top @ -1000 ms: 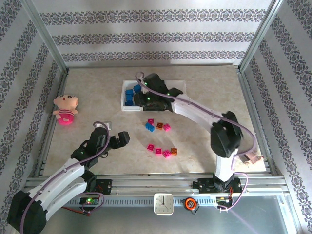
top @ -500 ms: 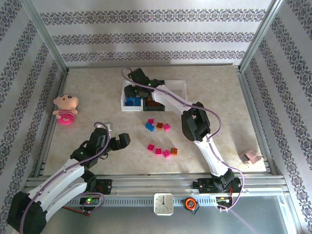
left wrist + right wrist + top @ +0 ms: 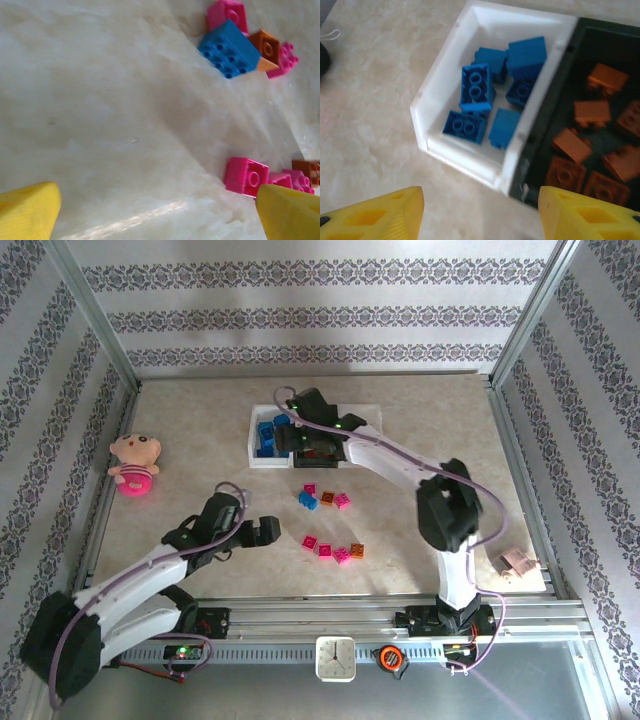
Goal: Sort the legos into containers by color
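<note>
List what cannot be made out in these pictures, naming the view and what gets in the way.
Top external: the right arm covers most of the right-hand white bin, hiding its contents.
Right wrist: the black bin is cut off by the right edge.
Left wrist: a yellow finger hides part of the lower bricks.
Top external: the pinkish object at far right is too small to identify.

The top camera looks down from high behind the near edge, taking in the whole table (image 3: 190,440) with the white bin (image 3: 262,462) toward the back. The right wrist camera hangs close over that white bin, facing steeply down. The left wrist camera skims low, nearer than the white bin, apparently sharing the loose bricks (image 3: 230,47) with the top view.
</note>
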Available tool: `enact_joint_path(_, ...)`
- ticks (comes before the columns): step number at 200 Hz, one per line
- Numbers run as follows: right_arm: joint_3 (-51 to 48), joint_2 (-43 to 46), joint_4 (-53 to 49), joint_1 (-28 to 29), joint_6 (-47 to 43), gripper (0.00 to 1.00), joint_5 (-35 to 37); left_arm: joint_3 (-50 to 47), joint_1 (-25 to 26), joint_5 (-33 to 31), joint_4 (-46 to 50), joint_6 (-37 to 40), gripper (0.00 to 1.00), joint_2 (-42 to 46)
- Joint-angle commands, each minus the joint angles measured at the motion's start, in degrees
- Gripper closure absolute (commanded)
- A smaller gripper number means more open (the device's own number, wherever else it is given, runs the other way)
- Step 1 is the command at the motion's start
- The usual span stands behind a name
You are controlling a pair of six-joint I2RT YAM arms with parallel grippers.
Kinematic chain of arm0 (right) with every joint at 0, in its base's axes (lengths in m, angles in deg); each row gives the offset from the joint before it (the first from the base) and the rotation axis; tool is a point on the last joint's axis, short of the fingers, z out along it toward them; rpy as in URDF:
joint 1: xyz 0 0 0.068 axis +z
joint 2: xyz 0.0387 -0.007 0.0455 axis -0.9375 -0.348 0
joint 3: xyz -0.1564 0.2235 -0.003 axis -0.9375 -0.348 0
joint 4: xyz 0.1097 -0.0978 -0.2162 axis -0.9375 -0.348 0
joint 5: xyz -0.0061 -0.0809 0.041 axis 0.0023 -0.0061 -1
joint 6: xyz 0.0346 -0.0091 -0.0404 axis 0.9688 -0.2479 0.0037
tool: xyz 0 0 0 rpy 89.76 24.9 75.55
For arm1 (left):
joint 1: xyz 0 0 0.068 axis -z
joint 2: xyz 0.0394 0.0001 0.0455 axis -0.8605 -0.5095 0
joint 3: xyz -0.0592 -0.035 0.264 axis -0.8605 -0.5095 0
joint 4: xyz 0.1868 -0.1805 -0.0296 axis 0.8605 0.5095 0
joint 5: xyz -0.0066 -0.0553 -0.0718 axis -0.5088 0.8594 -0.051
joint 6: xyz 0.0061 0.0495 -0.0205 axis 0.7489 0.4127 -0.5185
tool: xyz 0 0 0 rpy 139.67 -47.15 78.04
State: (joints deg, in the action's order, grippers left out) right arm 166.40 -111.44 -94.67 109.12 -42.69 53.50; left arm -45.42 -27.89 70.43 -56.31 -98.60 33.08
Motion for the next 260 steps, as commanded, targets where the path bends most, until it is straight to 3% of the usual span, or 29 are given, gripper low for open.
enact_joint_path(1, -10.2, 8.5, 6.2, -1.9, 2.1, 0.37, 0.0, 5.4, 4.9, -1.6, -4.0, 6.0, 0.00, -6.5)
enact_joint_path(20, -19.5, 14.8, 8.6, -3.3, 3.8, 0.37, -0.6, 11.0, 7.9, -3.3, -3.6, 10.3, 0.00, -15.3)
enact_joint_path(56, -30.7, 23.5, 9.6, -5.6, 5.5, 0.36, -0.7, 21.7, 8.7, -5.3, 1.3, 16.8, 0.04, -29.1)
enact_joint_path(125, -35.7, 29.4, 9.9, -7.4, 6.3, 0.36, -0.5, 32.8, 8.9, -10.0, 1.9, 22.0, 0.19, -41.4)
enact_joint_path(174, -36.9, 30.7, 10.0, -8.2, 6.4, 0.36, -0.7, 36.0, 8.9, -11.7, 1.3, 22.6, 0.30, -46.3)
enact_joint_path(209, -37.4, 31.6, 10.0, -8.7, 6.4, 0.36, -0.7, 36.2, 8.9, -12.1, 1.1, 22.6, 0.45, -47.0)
enact_joint_path(234, -37.5, 32.0, 9.8, -9.2, 6.4, 0.36, -0.7, 35.0, 8.9, -11.5, 1.0, 21.5, 0.58, -43.5)
enact_joint_path(260, -37.9, 32.6, 9.8, -9.6, 6.5, 0.35, -0.8, 31.9, 8.6, -11.4, 0.2, 19.4, 0.62, -36.1)
